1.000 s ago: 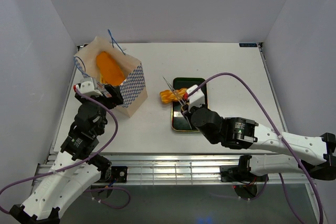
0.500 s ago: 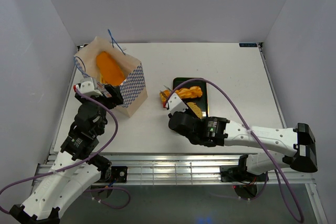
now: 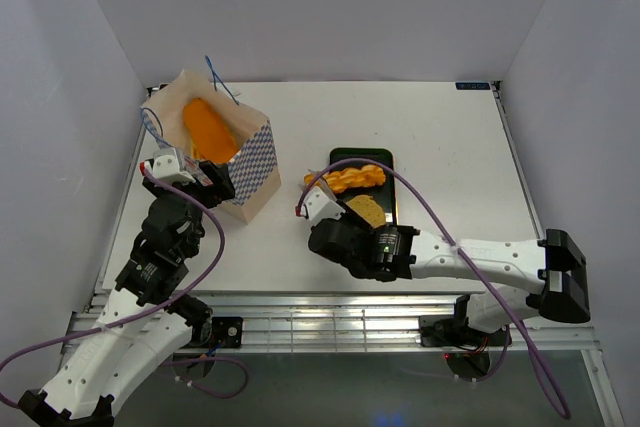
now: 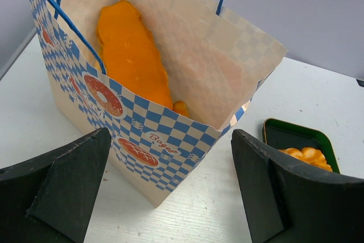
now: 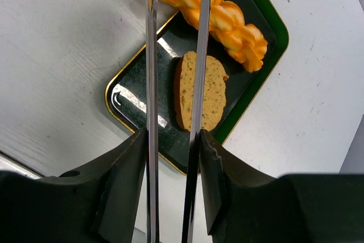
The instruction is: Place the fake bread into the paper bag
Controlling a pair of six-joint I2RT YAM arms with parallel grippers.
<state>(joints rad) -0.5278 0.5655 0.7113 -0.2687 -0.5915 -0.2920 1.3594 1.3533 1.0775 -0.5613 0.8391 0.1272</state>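
The paper bag stands open at the left, with a long orange loaf inside; both show in the left wrist view, bag and loaf. My left gripper is open and empty just in front of the bag. A braided twist and a round slice lie on the black tray. My right gripper is partly open on silver tongs. The tong blades reach the left end of the twist, beside the slice.
The black tray has a green and gold rim and sits mid-table, right of the bag. The right arm stretches across the near table edge. White walls close in the table at the left, back and right.
My right arm has lowered and turned, uncovering more of the slice. The braided twist has stayed in place. The left arm has not moved.
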